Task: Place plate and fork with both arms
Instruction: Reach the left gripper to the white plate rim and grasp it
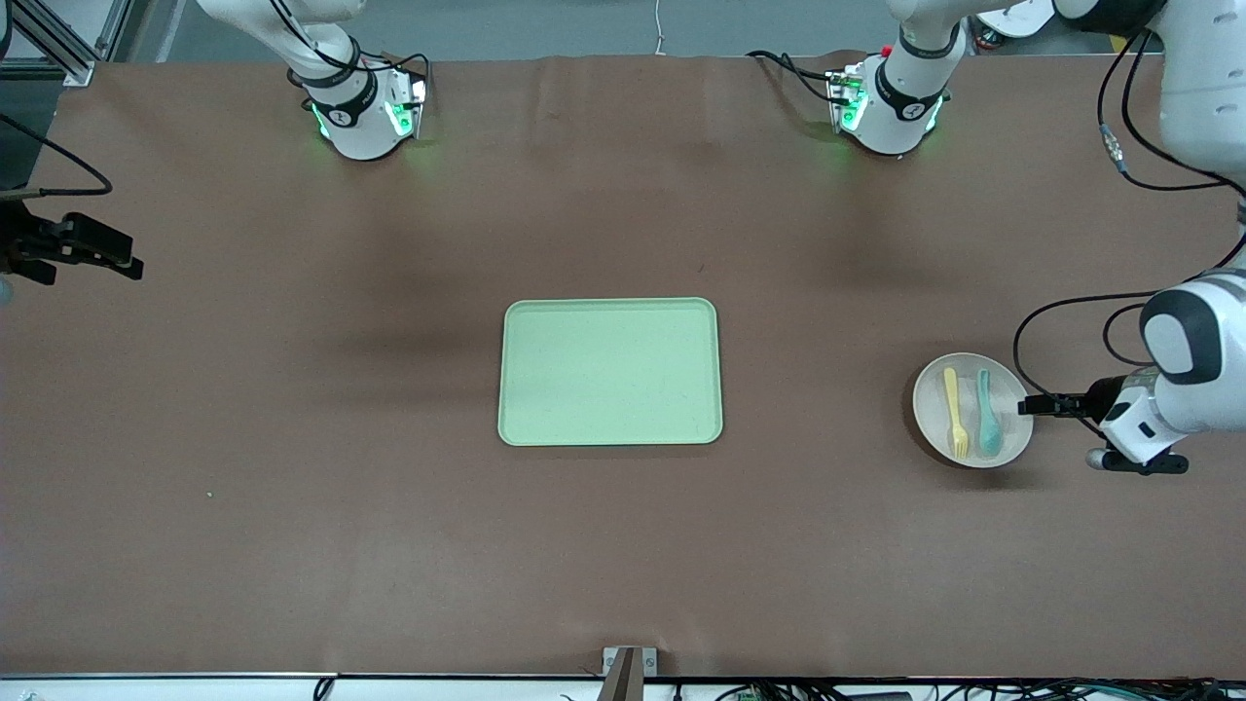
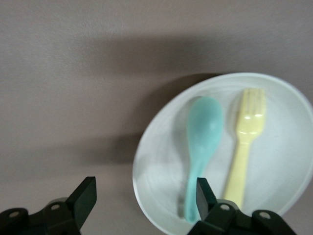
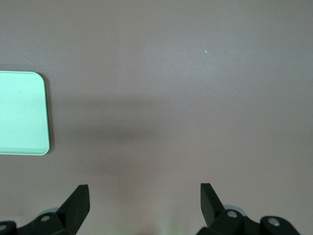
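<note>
— What colour is the plate (image 1: 928, 414) by the left gripper (image 1: 1024, 406)?
— Pale, creamy white. The fork (image 1: 956, 413) on it is light yellow, and the spoon (image 1: 988, 414) beside it is blue-green.
— And the grippers?
— Both black. The right gripper (image 3: 144, 205) is black too, over the plain brown table (image 1: 292, 487).
— The tray (image 1: 610, 373)?
— Light green, no pattern.

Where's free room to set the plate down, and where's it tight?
Free: the whole green tray and the bare table between it and the plate. Tight: the plate's rim, where the open left gripper sits; fork and teal spoon fill it.
</note>
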Motion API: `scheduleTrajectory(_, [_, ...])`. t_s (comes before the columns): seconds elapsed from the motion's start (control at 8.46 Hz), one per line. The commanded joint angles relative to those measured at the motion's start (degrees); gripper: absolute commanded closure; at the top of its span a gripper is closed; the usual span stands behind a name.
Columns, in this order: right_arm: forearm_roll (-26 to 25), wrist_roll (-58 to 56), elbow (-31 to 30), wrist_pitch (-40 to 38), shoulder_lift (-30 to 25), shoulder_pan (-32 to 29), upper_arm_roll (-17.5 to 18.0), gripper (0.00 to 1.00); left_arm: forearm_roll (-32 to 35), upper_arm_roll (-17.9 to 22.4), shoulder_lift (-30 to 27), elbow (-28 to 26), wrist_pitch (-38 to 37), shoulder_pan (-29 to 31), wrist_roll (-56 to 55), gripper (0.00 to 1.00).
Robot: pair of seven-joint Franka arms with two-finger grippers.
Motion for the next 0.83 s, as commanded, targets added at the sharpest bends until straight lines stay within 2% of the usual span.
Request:
scheduleTrajectory(0.0, [-0.82, -0.56, -2.32, 1.35, -1.77, -0.03, 0.29, 0.0, -1.36, -0.22, 2.03, 1.1, 0.42, 1.84, 3.55, 0.34])
scheduleTrajectory(0.24, [-0.9, -0.56, -2.4, 1.62, -1.77, -0.03, 0.29, 0.0, -1.98, -0.22, 2.56, 1.09, 0.6, 1.94, 4.0, 0.61])
scheduleTrajectory(0.47, [-0.9, -0.56, -2.4, 1.62, -1.77, -0.03, 0.29, 0.0, -3.91, -0.31, 2.92, 1.09, 1.04, 1.59, 4.09, 0.78])
scheduleTrajectory(0.71, [-0.82, -0.56, -2.4, 1.71, -1.77, 0.06, 0.29, 0.0, -3.91, -0.4, 2.92, 1.09, 1.04, 1.59, 4.09, 0.89])
